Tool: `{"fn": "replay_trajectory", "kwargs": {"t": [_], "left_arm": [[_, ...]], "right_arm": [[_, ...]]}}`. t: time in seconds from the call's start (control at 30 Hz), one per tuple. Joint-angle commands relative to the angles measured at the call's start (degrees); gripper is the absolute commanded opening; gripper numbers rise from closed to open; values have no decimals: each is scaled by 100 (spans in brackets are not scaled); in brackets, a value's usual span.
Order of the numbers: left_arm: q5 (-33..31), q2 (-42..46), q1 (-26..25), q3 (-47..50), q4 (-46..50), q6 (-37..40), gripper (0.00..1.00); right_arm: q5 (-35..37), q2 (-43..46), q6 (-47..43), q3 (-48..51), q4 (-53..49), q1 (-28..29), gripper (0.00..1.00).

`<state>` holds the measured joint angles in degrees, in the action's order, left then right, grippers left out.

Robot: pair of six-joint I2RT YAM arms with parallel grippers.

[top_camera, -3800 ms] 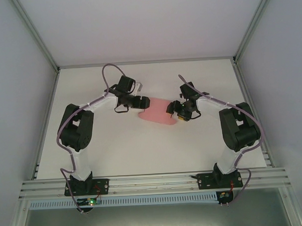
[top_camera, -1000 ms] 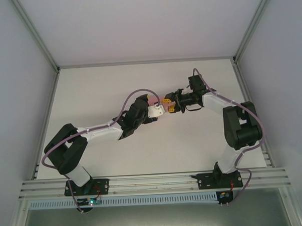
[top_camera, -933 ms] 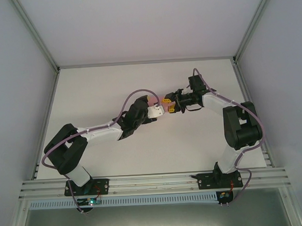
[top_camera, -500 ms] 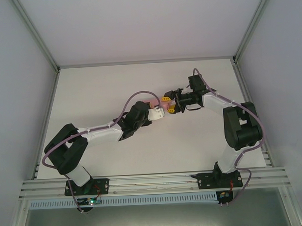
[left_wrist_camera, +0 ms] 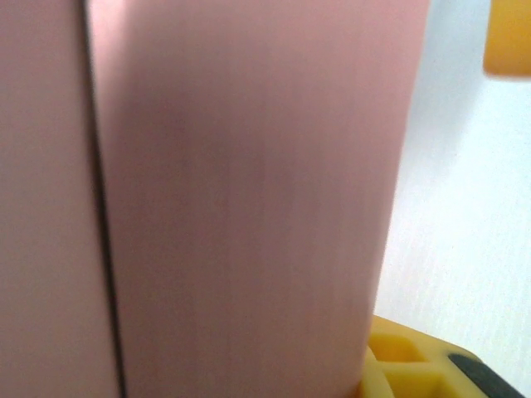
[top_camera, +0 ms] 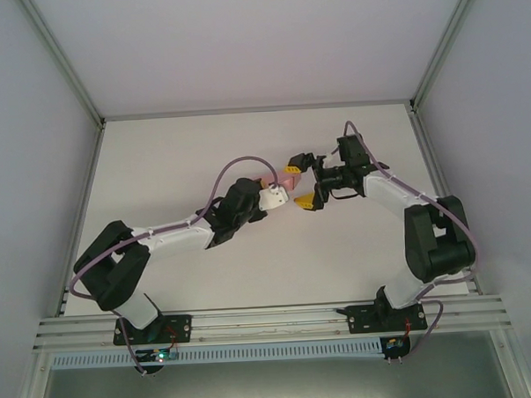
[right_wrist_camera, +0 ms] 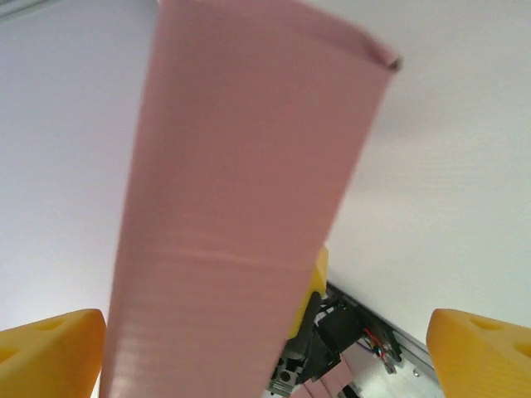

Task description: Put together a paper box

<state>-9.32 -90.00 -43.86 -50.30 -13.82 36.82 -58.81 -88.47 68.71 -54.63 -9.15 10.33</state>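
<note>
Top external view has the left arm stretched from the near left toward the middle of the table (top_camera: 158, 160). There the left gripper (top_camera: 281, 188) grasps the pink box (top_camera: 289, 173). Just to its right, the right gripper (top_camera: 301, 180) stands spread wide, with one yellow fingertip beyond the box and one nearer than it.

Left wrist view has the box's flat face up close, blurred. A dark crease runs down its left part, and the box's lower right edge meets a yellow finger (left_wrist_camera: 411, 369).

Right wrist view has the box rising as a long folded sleeve between the right fingertips (right_wrist_camera: 50, 348), right up against the left one and clear of the other.
</note>
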Motion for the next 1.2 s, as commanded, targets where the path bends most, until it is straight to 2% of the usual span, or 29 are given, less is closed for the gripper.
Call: {"fn": "replay_trajectory", "kwargs": {"t": [0.0, 0.13, 0.23, 0.33, 0.4, 0.5, 0.57, 0.6, 0.63, 0.73, 0.83, 0.97, 1.07, 1.1, 1.17], "left_arm": [[150, 430, 33, 116, 210, -251, 14], [487, 703, 132, 37, 864, -306, 14], [895, 837, 249, -195, 1600, -333, 12], [1506, 903, 444, -568, 2612, -202, 13], [1856, 867, 598, -863, 3419, -61, 13], [2612, 702, 796, -1334, 4877, 397, 19], [2830, 527, 821, -1527, 5580, 687, 20], [2779, 441, 826, -1571, 5677, 686, 20], [2691, 352, 826, -1627, 5702, 604, 20], [2602, 82, 835, -1773, 5767, 549, 20], [2579, -185, 844, -1883, 5708, 497, 21], [2306, -609, 861, -2056, 5619, 310, 22], [2098, -955, 861, -2248, 5702, 145, 29], [2061, -1072, 860, -2318, 5742, 82, 35], [2042, -1273, 860, -2441, 5819, 6, 39]], "right_arm": [[167, 430, -189, 325, 55, -299, 98], [291, 936, -297, 709, 290, -734, 98], [591, 1432, -814, 745, 246, -1053, 98], [1052, 1938, -1893, 515, 239, -1210, 98], [1351, 2309, -2973, 396, 393, -1176, 98], [1426, 3049, -4017, 916, 1609, -1037, 98], [1548, 3542, -4618, 1533, 2555, -831, 98], [1919, 3722, -4864, 1711, 2684, -672, 98], [2034, 3837, -5317, 1747, 2532, -491, 98], [1765, 3733, -6850, 1444, 1097, 98, 98], [1747, 3425, -7584, 1441, 762, 650, 98], [1841, 2991, -7886, 1684, 1058, 949, 98], [2313, 2546, -7056, 1503, 1136, 959, 96], [2393, 2387, -6825, 1416, 1062, 958, 94], [2270, 2168, -6725, 1303, 968, 982, 88]]}}
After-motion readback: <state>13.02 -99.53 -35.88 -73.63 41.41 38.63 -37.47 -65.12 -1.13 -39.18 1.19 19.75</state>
